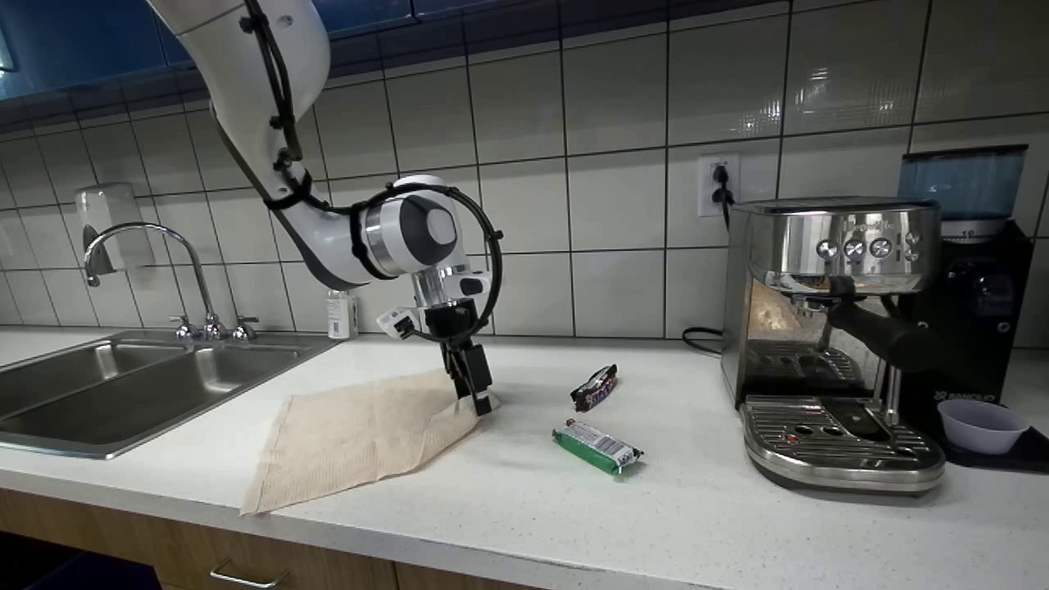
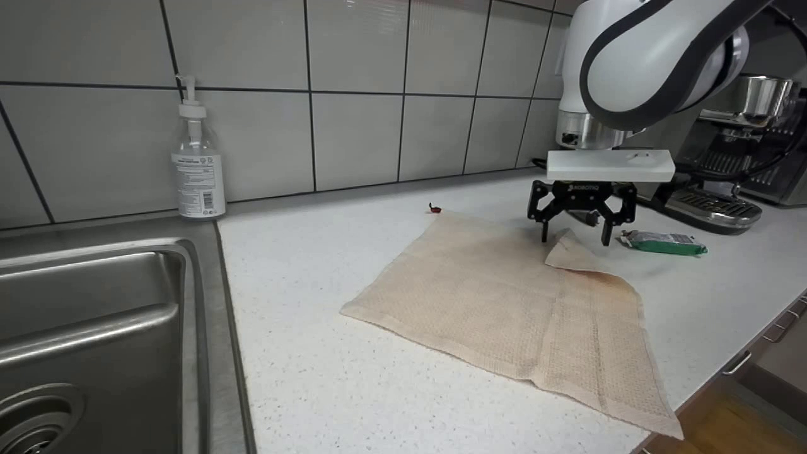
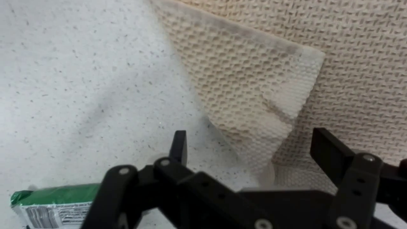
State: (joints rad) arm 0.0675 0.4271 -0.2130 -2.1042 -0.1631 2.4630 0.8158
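Note:
A beige woven cloth (image 1: 352, 442) lies spread on the white counter, with one corner folded over on itself. My gripper (image 2: 575, 238) points down at that folded corner (image 2: 575, 255), its two black fingers standing wide apart. In the wrist view the turned-up flap (image 3: 229, 73) runs down into the gap of the gripper (image 3: 249, 138), and neither finger presses on it. One finger (image 3: 180, 146) is over bare counter, the other over cloth. Nearby lie a green and white wrapped bar (image 1: 598, 447) and a dark wrapped bar (image 1: 595, 388).
A steel coffee machine (image 1: 836, 238) stands beside a black grinder (image 1: 963, 303) and a small pale bowl (image 1: 983, 426). Across the counter is a sink (image 2: 211, 315) with a tap (image 1: 197, 270). A pump bottle (image 2: 200, 183) and a tiny red object (image 2: 435, 209) are near the tiled wall.

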